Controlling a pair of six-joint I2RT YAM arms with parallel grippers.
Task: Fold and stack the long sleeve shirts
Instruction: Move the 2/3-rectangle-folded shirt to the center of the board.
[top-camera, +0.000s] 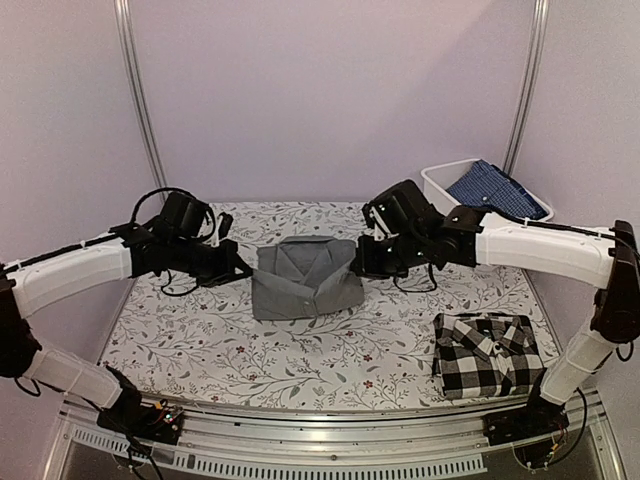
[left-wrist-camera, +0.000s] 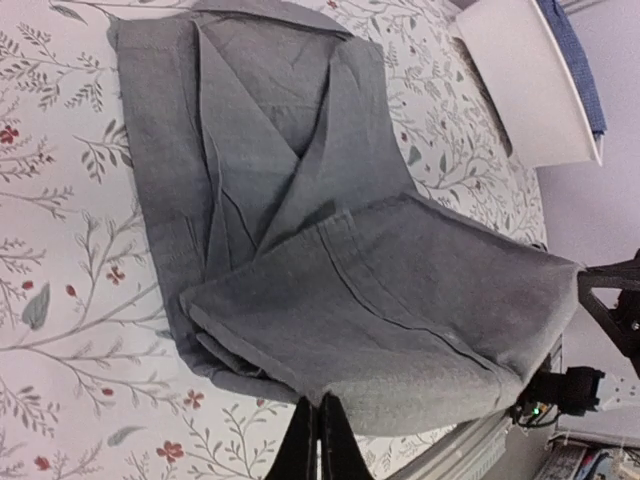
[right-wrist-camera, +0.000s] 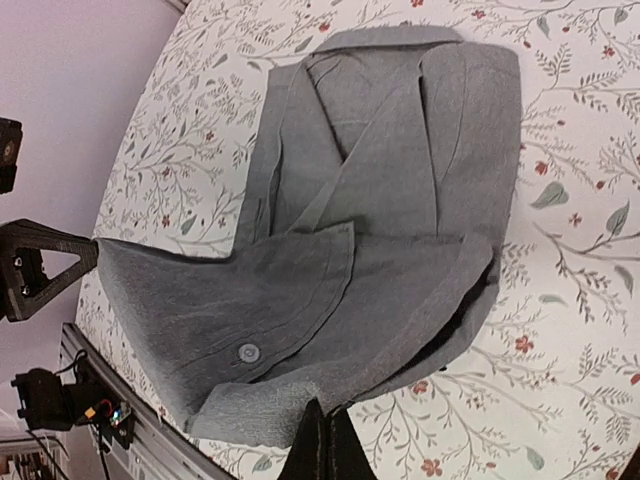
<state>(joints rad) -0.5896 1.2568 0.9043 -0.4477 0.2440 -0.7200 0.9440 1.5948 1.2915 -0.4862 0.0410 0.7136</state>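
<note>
The plain grey long sleeve shirt (top-camera: 305, 282) lies partly folded at the table's middle, collar toward the back. My left gripper (top-camera: 247, 268) is at its left edge and my right gripper (top-camera: 357, 262) at its right edge. In the left wrist view the left gripper (left-wrist-camera: 320, 408) is shut, pinching the hem of the grey shirt (left-wrist-camera: 300, 200). In the right wrist view the right gripper (right-wrist-camera: 328, 415) is shut on the opposite edge of the grey shirt (right-wrist-camera: 380, 180). Between them the near flap hangs lifted off the table. The black-and-white checked shirt (top-camera: 487, 354) lies folded at the front right.
A white bin (top-camera: 440, 182) holding a blue patterned cloth (top-camera: 495, 188) stands at the back right corner. The floral tablecloth (top-camera: 200, 340) covers the table, with a metal rail (top-camera: 320, 450) along the near edge. Walls close in the back and both sides.
</note>
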